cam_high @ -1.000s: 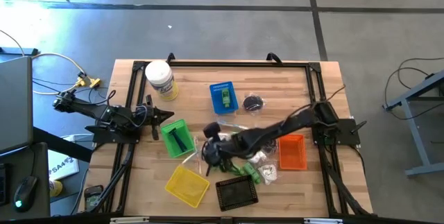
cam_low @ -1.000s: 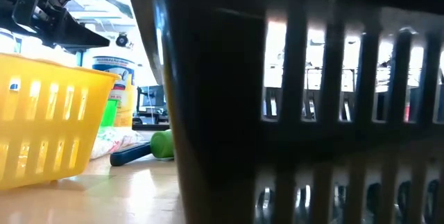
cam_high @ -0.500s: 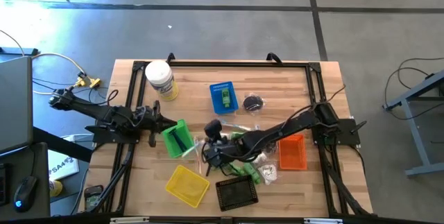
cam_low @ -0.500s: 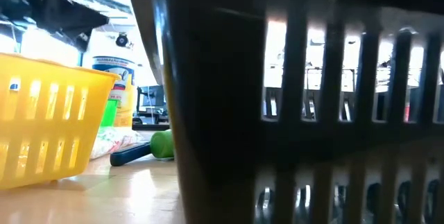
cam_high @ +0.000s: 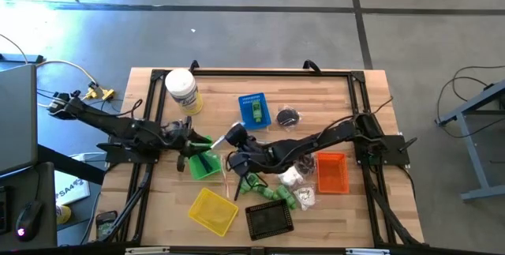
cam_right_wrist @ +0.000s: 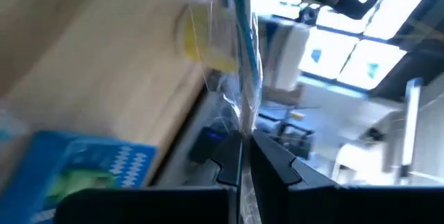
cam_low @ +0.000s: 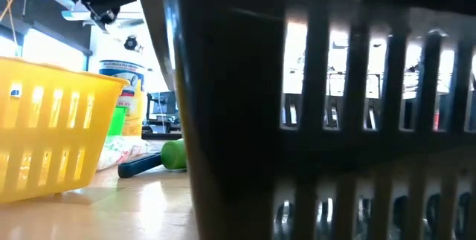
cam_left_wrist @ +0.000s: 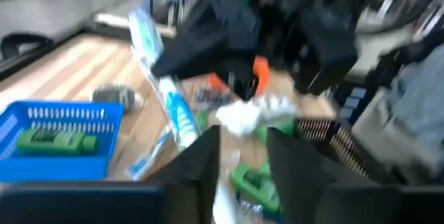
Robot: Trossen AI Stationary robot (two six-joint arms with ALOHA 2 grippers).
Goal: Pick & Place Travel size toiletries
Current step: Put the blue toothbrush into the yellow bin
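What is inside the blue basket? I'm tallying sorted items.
One green bottle lies in the blue basket; anything beneath the bottle is hidden.

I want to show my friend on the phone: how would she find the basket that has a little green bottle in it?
Start at the big white jar at the table's far left corner, then look toward the middle of that far side. There sits a blue basket with one green bottle lying inside. It is the only blue basket, set apart from the others.
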